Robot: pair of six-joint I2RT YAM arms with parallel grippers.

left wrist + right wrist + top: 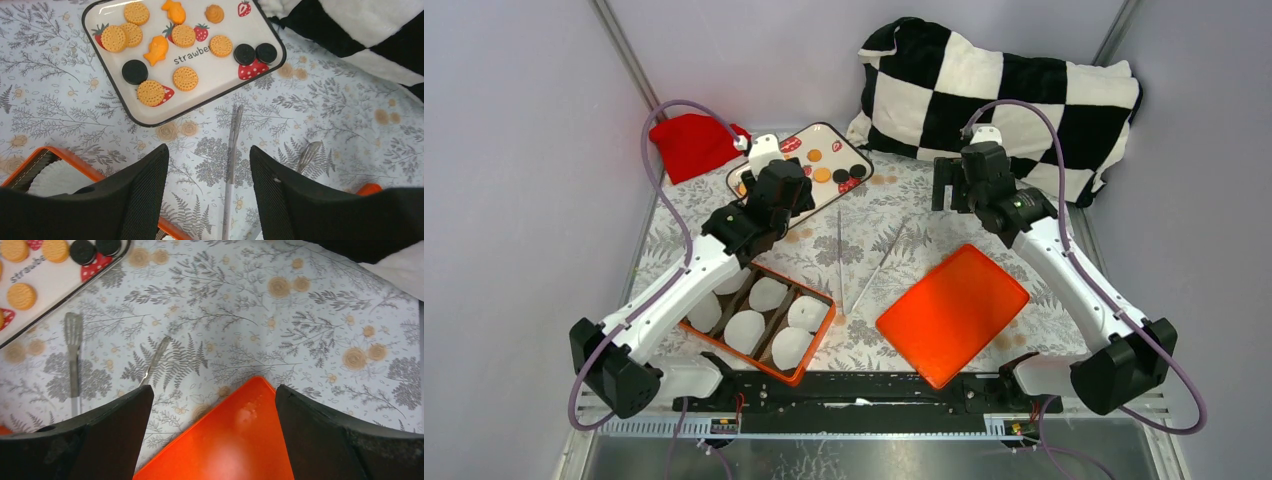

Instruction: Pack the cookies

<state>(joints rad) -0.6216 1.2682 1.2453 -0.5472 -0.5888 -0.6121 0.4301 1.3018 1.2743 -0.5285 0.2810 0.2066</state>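
The cookies (185, 78), several orange-yellow discs and a few black ones (134, 72), lie on a white strawberry-print tray (220, 70) at the back of the table (844, 150). My left gripper (792, 195) hovers just in front of that tray, open and empty (209, 160). An orange box (829, 318) with white paper liners (746, 330) stands near the left arm; its corner shows in the left wrist view (70, 155). My right gripper (952, 190) is open and empty (214, 400) above the far corner of the orange lid (240, 450).
A pair of thin metal tongs (839, 255) (879, 265) lies on the floral cloth between box and lid (952, 312); one arm runs under my left gripper (232, 150). A red cloth (692, 143) and a checkered pillow (1004, 95) sit at the back.
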